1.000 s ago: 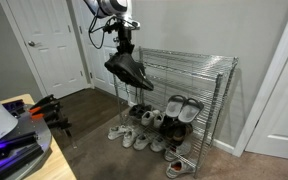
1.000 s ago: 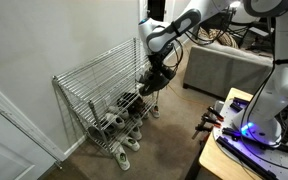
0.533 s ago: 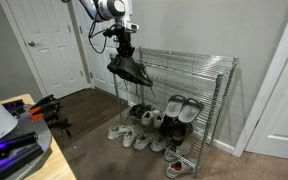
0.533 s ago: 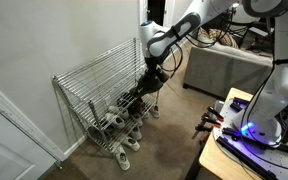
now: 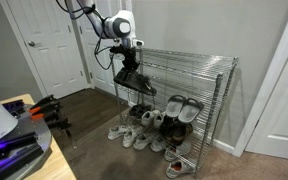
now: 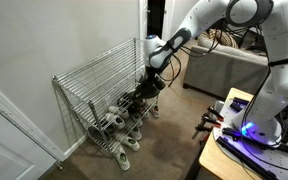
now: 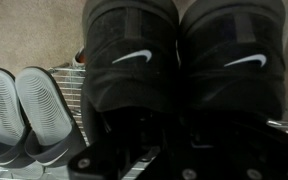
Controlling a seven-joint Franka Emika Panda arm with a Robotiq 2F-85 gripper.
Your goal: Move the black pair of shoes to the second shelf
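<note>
Black pair of shoes, clamped in the gripper, hangs at the rack, grey slides lower.

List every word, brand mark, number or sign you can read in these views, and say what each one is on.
Words or numbers: none can be read in any view.
White swoosh logo, no lettering: one on each shoe of the black pair of shoes, wrist view.
Grey slides: no mark visible.
Exterior views: everything is too small to show any text.
</note>
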